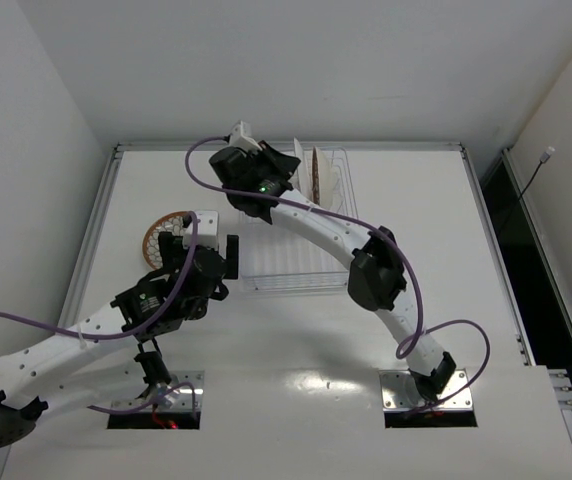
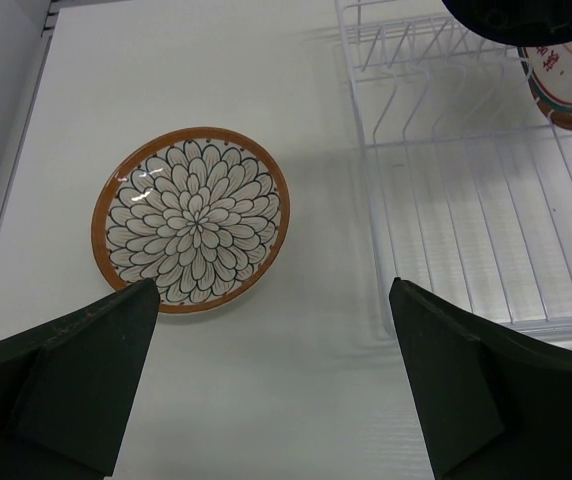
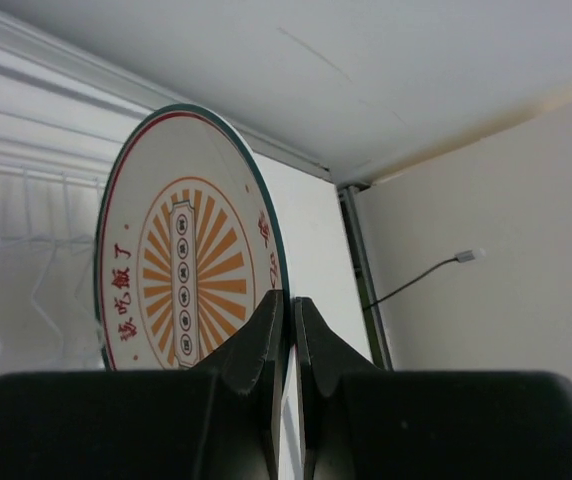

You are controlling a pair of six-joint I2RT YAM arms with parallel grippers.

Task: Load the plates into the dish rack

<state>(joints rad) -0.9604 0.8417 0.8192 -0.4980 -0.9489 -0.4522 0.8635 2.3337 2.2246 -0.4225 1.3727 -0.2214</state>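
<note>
Right hand (image 3: pixel 288 305) pinching sunburst plate (image 3: pixel 181 270) rim upright over dish rack (image 1: pixel 286 270), left hand (image 2: pixel 274 290) wide above brown-rimmed plate (image 2: pixel 191 220)

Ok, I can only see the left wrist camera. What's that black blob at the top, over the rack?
Observer: That's the right gripper. Its own camera shows it shut on the rim of the sunburst plate.
Operator: Is the plate lying flat?
Observer: No. It is held upright, on edge, with its orange-rayed face towards that camera.
Operator: Which bit of the rack is it at?
Observer: The top camera shows it over the far end of the dish rack, away from the arm bases.
</note>
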